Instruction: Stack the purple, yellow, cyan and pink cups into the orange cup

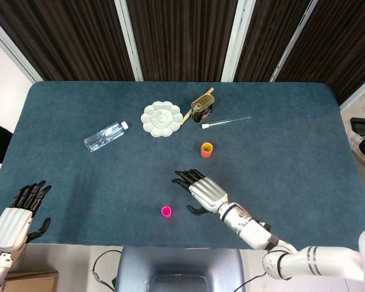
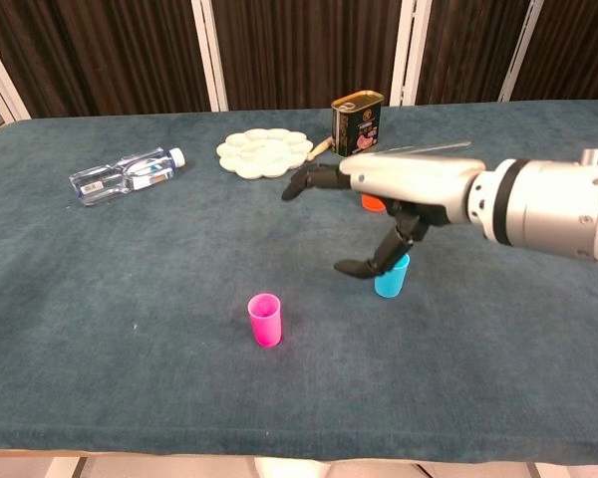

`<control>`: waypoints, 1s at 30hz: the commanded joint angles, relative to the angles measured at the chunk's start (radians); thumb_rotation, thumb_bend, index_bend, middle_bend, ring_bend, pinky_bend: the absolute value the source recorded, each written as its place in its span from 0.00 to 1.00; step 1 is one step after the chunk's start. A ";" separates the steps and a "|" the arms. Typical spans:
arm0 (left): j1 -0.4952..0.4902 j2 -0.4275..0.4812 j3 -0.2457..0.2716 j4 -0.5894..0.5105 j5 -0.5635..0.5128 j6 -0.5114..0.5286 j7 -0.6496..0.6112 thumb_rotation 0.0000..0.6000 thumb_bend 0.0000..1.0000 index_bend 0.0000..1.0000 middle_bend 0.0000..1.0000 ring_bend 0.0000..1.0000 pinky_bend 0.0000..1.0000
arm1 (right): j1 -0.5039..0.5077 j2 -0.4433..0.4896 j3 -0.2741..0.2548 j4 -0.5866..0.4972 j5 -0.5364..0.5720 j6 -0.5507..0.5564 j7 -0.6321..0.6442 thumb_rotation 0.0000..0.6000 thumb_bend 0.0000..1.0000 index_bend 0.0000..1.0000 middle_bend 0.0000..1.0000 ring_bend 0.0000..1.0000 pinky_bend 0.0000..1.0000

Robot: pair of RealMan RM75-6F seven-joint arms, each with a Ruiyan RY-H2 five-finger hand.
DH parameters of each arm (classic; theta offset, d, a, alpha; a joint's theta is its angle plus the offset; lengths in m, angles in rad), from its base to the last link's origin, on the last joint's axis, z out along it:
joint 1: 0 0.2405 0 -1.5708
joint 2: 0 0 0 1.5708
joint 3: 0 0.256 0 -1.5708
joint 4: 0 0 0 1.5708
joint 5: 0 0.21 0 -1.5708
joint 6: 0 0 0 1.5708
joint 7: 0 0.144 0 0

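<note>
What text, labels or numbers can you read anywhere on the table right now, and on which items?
Nothing can be read in either view.
Tin can: a printed label with a pink patch, lettering too small and blurred to read.
Water bottle: a label band, print too blurred to read.
Paint palette, pink cup, cyan cup, orange cup: no markings visible.

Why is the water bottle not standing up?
It is tipped over. The water bottle lies on its side on the table, its white cap pointing toward the paint palette.
</note>
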 commanded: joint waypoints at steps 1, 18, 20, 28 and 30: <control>0.005 0.003 -0.001 0.001 -0.003 0.007 -0.006 1.00 0.40 0.00 0.00 0.00 0.09 | -0.006 0.016 -0.029 -0.027 0.000 0.005 -0.044 1.00 0.48 0.26 0.00 0.00 0.00; 0.006 0.008 0.003 0.001 0.006 0.009 -0.015 1.00 0.40 0.00 0.00 0.00 0.09 | -0.012 -0.045 -0.068 0.145 0.146 0.035 -0.197 1.00 0.48 0.42 0.00 0.00 0.00; 0.006 0.008 0.003 0.001 0.006 0.009 -0.016 1.00 0.40 0.00 0.00 0.00 0.09 | -0.010 -0.054 -0.065 0.158 0.152 0.032 -0.195 1.00 0.48 0.44 0.00 0.00 0.00; 0.006 0.007 0.002 0.003 0.004 0.008 -0.018 1.00 0.40 0.00 0.00 0.00 0.09 | -0.010 -0.080 -0.062 0.183 0.145 0.048 -0.194 1.00 0.48 0.52 0.00 0.00 0.00; 0.005 0.007 0.002 0.003 0.005 0.008 -0.018 1.00 0.40 0.00 0.00 0.00 0.09 | -0.014 -0.089 -0.062 0.192 0.148 0.067 -0.210 1.00 0.48 0.55 0.00 0.00 0.00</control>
